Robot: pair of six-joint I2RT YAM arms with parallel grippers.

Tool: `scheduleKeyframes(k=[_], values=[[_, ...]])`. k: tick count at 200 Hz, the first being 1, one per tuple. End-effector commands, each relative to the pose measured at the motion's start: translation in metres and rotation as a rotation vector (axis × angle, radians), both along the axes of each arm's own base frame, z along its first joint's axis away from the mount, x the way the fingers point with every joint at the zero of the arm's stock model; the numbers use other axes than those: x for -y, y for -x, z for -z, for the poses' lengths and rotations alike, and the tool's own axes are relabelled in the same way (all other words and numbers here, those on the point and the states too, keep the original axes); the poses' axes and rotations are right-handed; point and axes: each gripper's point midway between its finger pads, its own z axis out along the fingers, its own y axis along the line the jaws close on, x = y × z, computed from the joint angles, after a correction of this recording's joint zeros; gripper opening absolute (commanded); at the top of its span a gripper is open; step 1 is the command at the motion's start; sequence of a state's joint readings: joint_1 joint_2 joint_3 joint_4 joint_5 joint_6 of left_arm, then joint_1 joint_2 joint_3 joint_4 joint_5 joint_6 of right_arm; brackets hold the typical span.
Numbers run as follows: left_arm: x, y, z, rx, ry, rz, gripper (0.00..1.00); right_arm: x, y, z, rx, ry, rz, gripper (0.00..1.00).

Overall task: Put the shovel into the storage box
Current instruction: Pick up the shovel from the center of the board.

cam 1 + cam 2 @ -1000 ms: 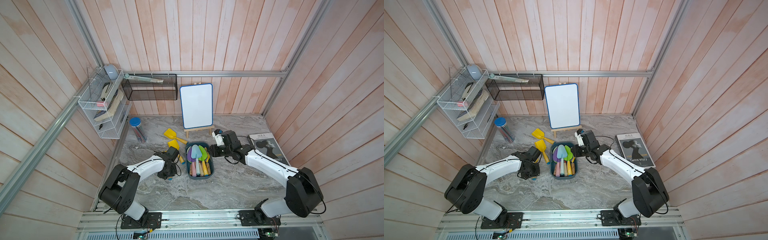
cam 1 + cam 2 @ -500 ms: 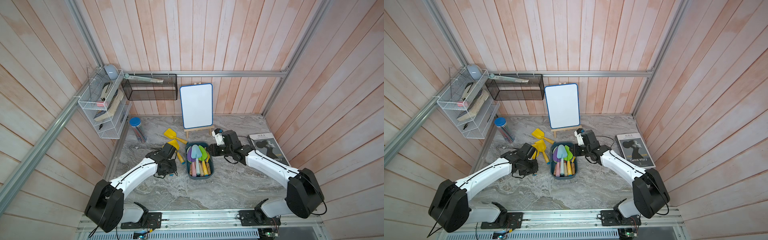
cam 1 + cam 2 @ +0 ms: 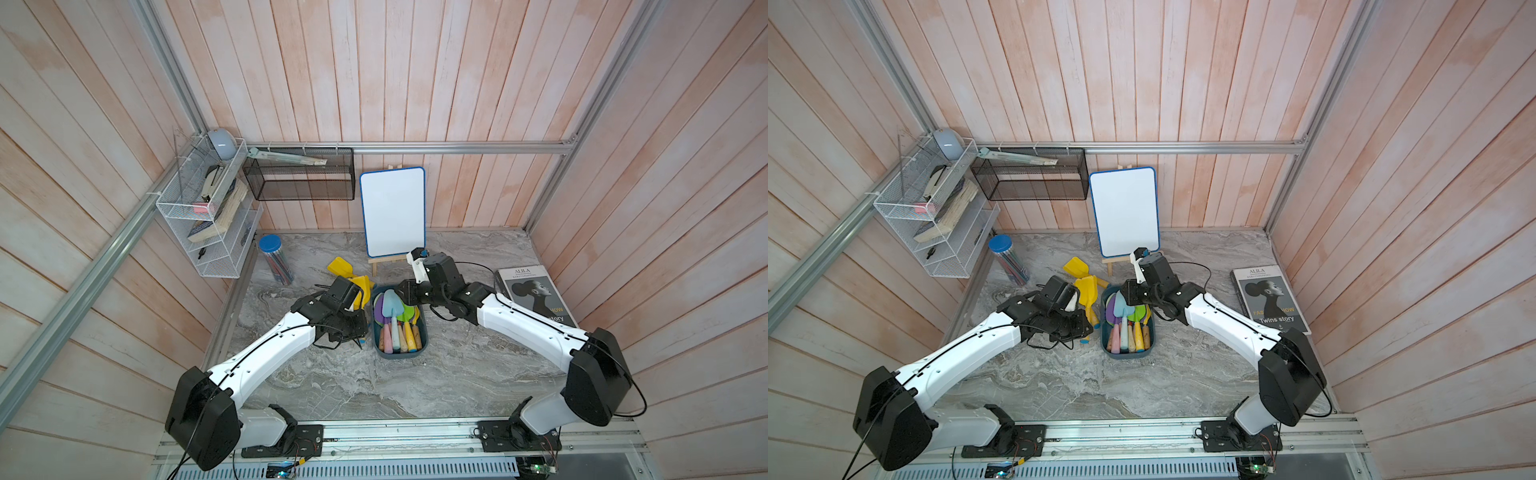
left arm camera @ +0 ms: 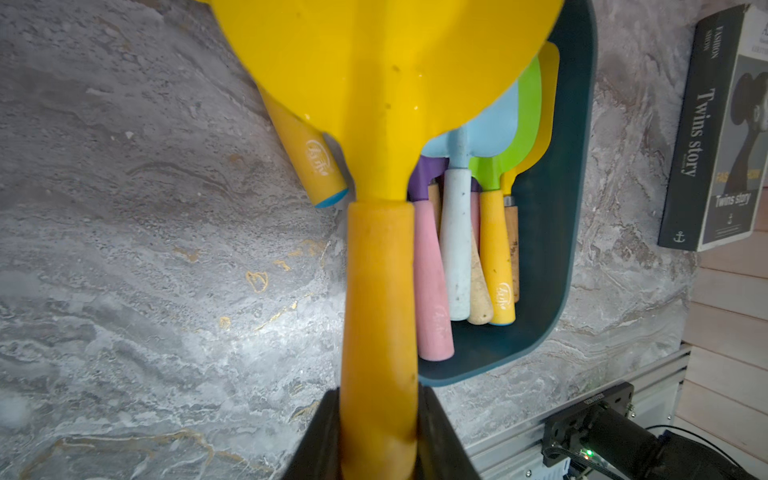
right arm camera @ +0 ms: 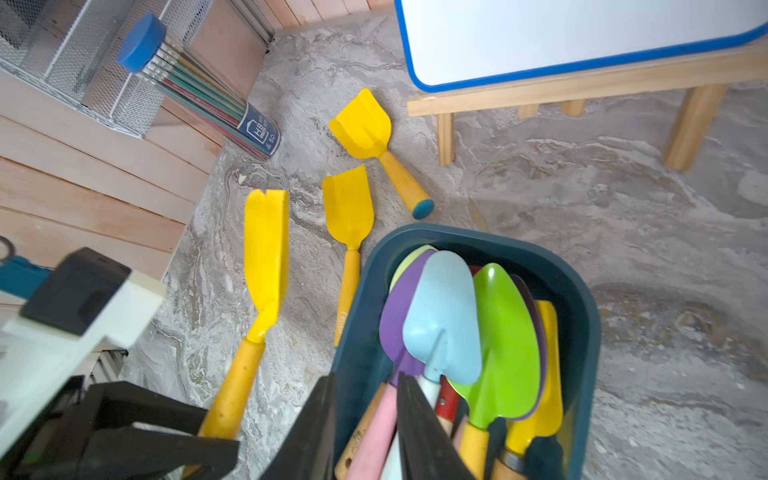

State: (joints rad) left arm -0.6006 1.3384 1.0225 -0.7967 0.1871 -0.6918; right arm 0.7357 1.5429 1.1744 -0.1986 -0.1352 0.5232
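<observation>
Shovel [image 4: 380, 291] seemingly raised beside storage box [image 4: 552, 249]

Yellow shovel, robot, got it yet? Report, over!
Left gripper shut on yellow shovel, not yet in storage box. Right gripper above box, part open. Box crowded with other shovels.

Bright even light, soft shadows, sharp top views, fingers [image 5: 419, 436] blurred close up

Shovel [image 4: 386, 83]: glossy yellow blade, matt scuffed handle. Box [image 4: 552, 249]: smooth matt teal plastic. Tabletop [image 4: 124, 249]: veined stone look. Walls [image 3: 374, 83]: wood planks.
</observation>
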Motion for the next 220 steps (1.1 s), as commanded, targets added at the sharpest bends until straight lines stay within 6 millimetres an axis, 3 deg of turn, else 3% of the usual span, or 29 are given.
scheduleKeyframes(k=[1,63,220], values=[[0.013,-0.006,-0.011,0.024,0.03,0.032,0.12,-0.009,-0.006,0.002,-0.012,0.003,0.031,0.32],[0.027,-0.008,-0.014,0.028,0.036,0.062,0.12,-0.035,-0.012,0.0,-0.019,-0.032,0.009,0.34],[0.044,-0.008,-0.02,0.038,0.063,0.092,0.12,-0.045,-0.018,0.016,-0.042,-0.013,0.001,0.36]])
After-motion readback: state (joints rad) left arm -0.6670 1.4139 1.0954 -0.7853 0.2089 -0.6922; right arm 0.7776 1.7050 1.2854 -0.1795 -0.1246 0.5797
